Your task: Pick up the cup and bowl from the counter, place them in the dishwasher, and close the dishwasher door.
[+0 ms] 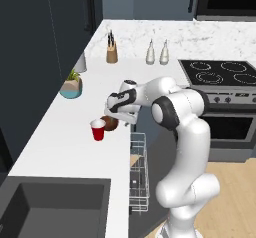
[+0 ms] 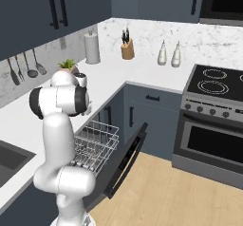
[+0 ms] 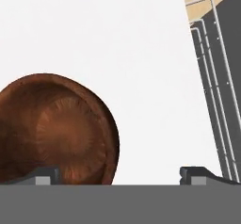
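Bowl (image 3: pixel 56 129), dark brown and round, sat on the counter (image 1: pixel 65 147) near the front edge, directly beneath the hand (image 3: pixel 120 173). In the hand view one finger tip (image 3: pixel 44 175) stood over the bowl's rim and the other over bare counter beside the bowl; the hand was spread wide and held nothing. Whether the finger touched the rim could not be told.

Cup (image 1: pixel 98 129), red with a white rim, stood upright just beside the bowl, on the side away from the counter edge; from the left base view the two looked close enough to touch, though this could not be settled.

Dishwasher (image 2: pixel 107 149) lay under the counter below the bowl, its white wire rack (image 2: pixel 95 146) pulled out. Dishwasher door (image 2: pixel 126 161), dark slate-blue, hung open and tilted down toward the wooden floor (image 2: pixel 180 196).

Plant pot (image 1: pixel 71 88), teal, stood further back along the counter from the bowl. Knife block (image 1: pixel 112 52) and two white shaker bottles (image 1: pixel 157 53) stood well apart from the bowl, near the back wall. Paper towel roll (image 2: pixel 92 47) stood in the corner. Stove (image 1: pixel 220 74) with oven (image 2: pixel 213 144) stood beyond the dishwasher.
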Controlling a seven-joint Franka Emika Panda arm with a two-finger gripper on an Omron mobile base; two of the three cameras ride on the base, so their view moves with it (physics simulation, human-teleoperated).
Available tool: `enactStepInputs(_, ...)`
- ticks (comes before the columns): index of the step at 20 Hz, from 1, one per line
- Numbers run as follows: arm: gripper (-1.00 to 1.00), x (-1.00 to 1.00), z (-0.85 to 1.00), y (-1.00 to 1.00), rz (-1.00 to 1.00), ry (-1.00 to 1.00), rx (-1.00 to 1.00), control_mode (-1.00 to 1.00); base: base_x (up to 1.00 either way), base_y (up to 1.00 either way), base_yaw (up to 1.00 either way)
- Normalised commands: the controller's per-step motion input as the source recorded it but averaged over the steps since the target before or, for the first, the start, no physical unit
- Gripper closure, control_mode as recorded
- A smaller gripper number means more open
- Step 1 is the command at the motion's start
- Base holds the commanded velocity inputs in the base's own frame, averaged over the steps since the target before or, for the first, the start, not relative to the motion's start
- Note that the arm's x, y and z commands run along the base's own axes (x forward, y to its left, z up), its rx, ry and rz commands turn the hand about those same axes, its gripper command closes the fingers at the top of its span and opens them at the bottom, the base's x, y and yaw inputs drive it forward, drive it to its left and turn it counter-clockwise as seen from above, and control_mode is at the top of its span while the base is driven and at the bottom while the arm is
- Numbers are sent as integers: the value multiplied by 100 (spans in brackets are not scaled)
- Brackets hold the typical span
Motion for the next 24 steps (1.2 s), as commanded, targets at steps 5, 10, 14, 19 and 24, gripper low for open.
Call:
enactStepInputs(5,-100,30,-7,22,-1,2,-1,-100,0,0,0)
enactStepInputs(10,-100,19,-27,6,0,3,-2,-100,0,0,0)
enactStepInputs(14,100,2,-47,16,0,5,-6,-100,0,0,0)
enactStepInputs(19,100,3,-32,13,0,4,-5,-100,0,0,0)
enactStepInputs(24,100,3,-3,0,0,1,0,-100,0,0,0)
